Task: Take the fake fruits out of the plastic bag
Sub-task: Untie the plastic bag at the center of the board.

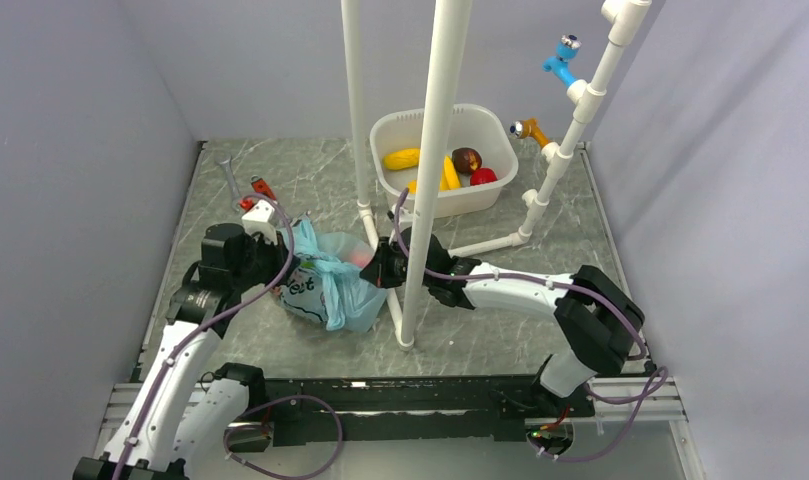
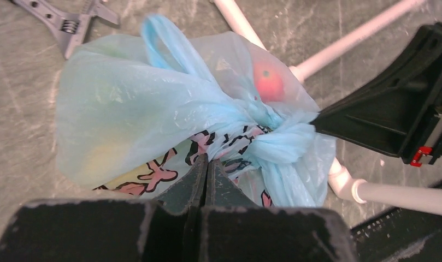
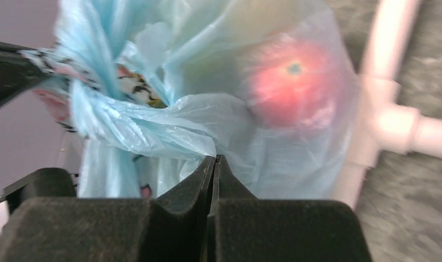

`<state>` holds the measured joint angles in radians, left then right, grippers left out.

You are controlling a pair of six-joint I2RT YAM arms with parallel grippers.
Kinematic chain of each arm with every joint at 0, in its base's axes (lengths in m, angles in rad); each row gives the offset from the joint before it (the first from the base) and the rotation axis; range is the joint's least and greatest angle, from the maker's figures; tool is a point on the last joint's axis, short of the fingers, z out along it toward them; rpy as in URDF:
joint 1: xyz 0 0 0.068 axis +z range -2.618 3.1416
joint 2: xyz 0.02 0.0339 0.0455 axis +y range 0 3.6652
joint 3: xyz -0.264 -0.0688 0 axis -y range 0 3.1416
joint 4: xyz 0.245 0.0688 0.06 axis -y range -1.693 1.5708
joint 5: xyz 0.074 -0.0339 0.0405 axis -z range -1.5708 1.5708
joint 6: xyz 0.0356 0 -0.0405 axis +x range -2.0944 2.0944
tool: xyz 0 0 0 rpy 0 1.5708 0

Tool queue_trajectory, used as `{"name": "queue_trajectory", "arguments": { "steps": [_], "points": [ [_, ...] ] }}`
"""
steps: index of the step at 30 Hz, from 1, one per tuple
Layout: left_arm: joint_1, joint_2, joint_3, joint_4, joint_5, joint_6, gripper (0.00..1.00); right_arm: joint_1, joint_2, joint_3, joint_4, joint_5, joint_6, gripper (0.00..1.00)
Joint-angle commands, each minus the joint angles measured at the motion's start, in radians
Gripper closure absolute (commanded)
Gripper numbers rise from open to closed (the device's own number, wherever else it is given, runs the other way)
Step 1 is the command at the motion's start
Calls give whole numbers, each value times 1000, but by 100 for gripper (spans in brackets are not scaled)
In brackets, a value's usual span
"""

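Note:
The light blue plastic bag (image 1: 332,283) lies between my two grippers, its handles twisted into a knot (image 2: 265,131). A red fake fruit (image 2: 269,82) shows through the film, also in the right wrist view (image 3: 292,82). A faint yellowish shape (image 2: 98,158) shows inside too. My left gripper (image 2: 206,159) is shut on the printed side of the bag (image 2: 142,103). My right gripper (image 3: 214,159) is shut on a fold of the bag (image 3: 169,123) just below the knot. In the top view the left gripper (image 1: 285,265) and right gripper (image 1: 377,268) flank the bag.
A white tub (image 1: 395,130) at the back holds a yellow lemon (image 1: 402,158), a banana (image 1: 450,172), a dark fruit (image 1: 467,158) and a red fruit (image 1: 483,177). A white pipe frame (image 1: 425,200) stands right beside the bag. A red-handled wrench (image 1: 242,188) lies behind the left gripper.

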<state>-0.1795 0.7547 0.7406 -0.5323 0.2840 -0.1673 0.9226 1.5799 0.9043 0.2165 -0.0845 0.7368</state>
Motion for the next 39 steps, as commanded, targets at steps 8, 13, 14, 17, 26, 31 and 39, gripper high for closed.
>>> {"name": "queue_trajectory", "arguments": {
  "steps": [8, 13, 14, 17, 26, 31, 39],
  "points": [
    [60, -107, -16, 61, -30, -17, 100, -32, -96, -46, -75, 90, -40, 97],
    [60, -70, -12, 72, 39, -10, 100, -34, -122, 6, -74, 24, -131, 73],
    [59, -64, -12, 71, 47, -11, 100, -32, -129, 12, -71, 17, -142, 68],
    [60, -59, -16, 77, 84, -11, 100, -33, -139, 33, -47, -11, -174, 53],
    [60, -38, -15, 79, 105, -9, 100, -26, -21, 194, -10, -209, -241, 43],
    [60, -38, -18, 82, 106, -10, 100, -10, 29, 231, 19, -237, -262, 39],
    [60, -10, -14, 79, 126, -11, 100, 16, 72, 234, 57, -239, -245, 50]
  ]
}}
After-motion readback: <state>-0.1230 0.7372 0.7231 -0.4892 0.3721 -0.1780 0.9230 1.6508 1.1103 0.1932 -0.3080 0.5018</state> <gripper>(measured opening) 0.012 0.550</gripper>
